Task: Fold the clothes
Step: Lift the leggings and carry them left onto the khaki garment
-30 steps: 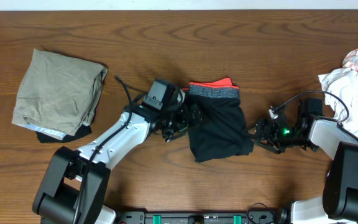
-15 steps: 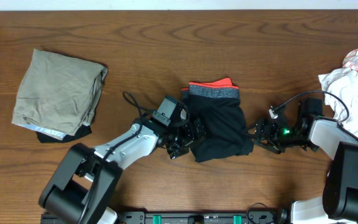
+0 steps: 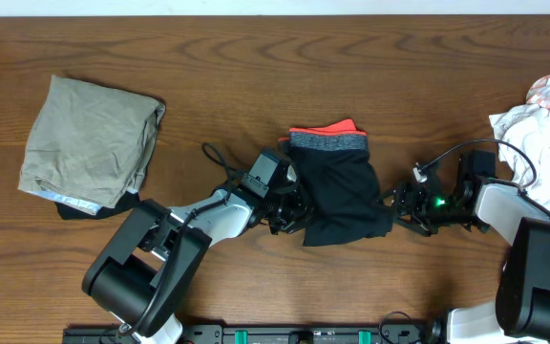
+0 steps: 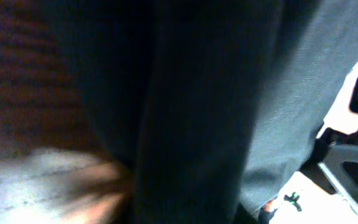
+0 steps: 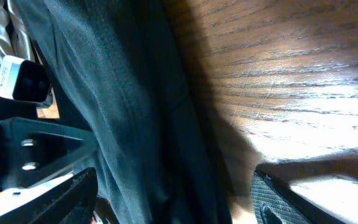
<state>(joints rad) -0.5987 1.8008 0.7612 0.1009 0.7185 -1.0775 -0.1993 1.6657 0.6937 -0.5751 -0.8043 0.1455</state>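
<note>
Trousers (image 3: 340, 196) are seen mid-table, doubled into a short black bundle. The waistband (image 3: 327, 141) is at the far end, and the long axis runs far-to-near.

The left gripper (image 3: 292, 205) is pushed right up against the bundle's left edge, on the near half. The right gripper (image 3: 396, 204) is set opposite, at the near right corner, approx. level w/ it. So the bundle is flanked: cloth lies to the right of the left gripper and to the left of the right one.

Left is closing on the edge. The left wrist view is filled w/ dark blurred cloth and no fingertips are shown.

On the right, the fingers (image 5: 277, 198) are shown spread wide in the wrist view. One stands on bare wood clear of the hem, the other is down by the fabric. Nothing is pinched there.

The left arm is judged the nearer one, being in contact already, while the right is just beside the edge. The coming fold is prob. made across the long axis, w/ the near end carried toward the waistband. Both corners would need catching first, through all layers, or the bundle may be skewed.
</note>
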